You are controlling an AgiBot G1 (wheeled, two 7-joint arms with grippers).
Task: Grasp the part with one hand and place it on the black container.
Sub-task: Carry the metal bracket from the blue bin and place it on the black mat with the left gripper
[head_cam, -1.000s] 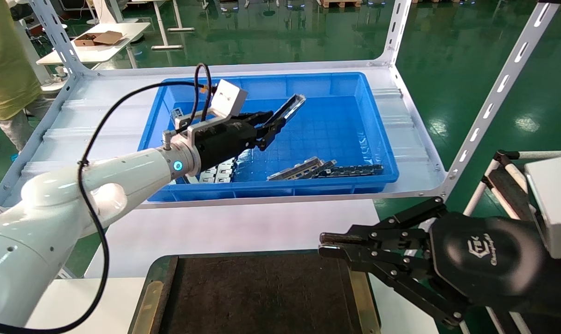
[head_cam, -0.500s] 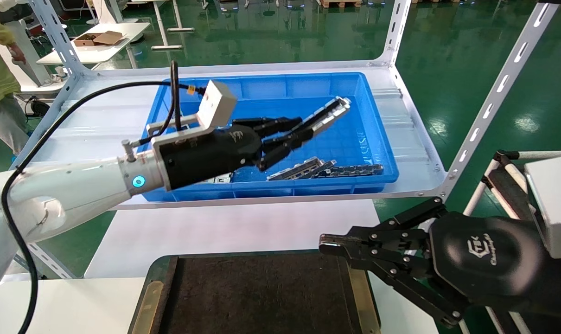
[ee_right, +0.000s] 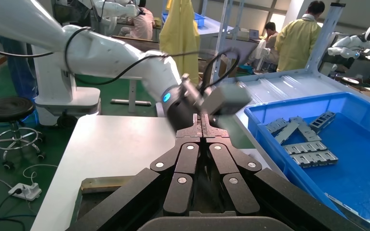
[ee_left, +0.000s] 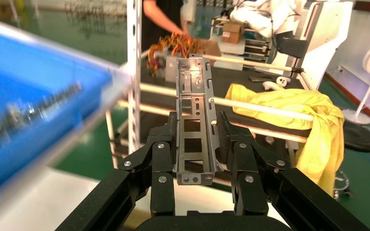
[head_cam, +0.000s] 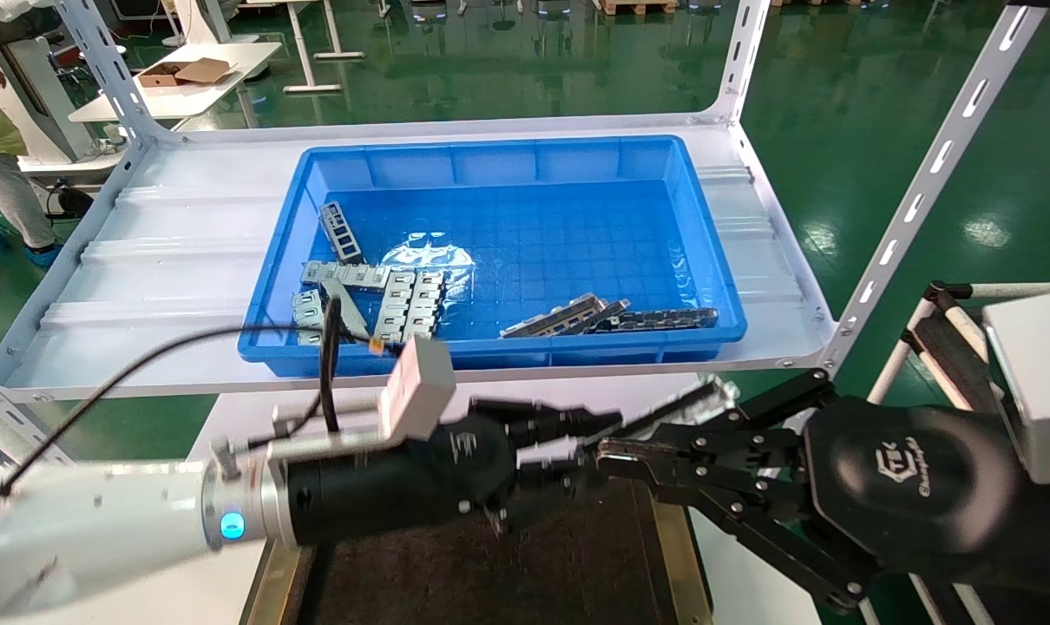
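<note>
My left gripper (head_cam: 593, 437) is shut on the part (head_cam: 692, 400), a silver-grey channel with rectangular cutouts. It hangs high over the far edge of the black container (head_cam: 568, 569), and the part's free end points to the right. In the left wrist view the part (ee_left: 195, 126) stands clamped between both pads of the left gripper (ee_left: 196, 142). My right gripper (head_cam: 613, 457) is shut with nothing in it and hovers at the container's far right corner, right beside the left fingers. Seen from the right wrist, the right gripper (ee_right: 202, 126) points at the left arm.
The blue bin (head_cam: 525, 354) sits on the white shelf behind, holding pale slotted plates (head_cam: 390, 299) and darker strips (head_cam: 616, 319). A slanted shelf post (head_cam: 924, 182) rises at the right. White table (head_cam: 377, 430) lies between shelf and container.
My left gripper has carried the part out of the blue bin, down and towards me, to the far edge of the black container. The right gripper has stayed put.
</note>
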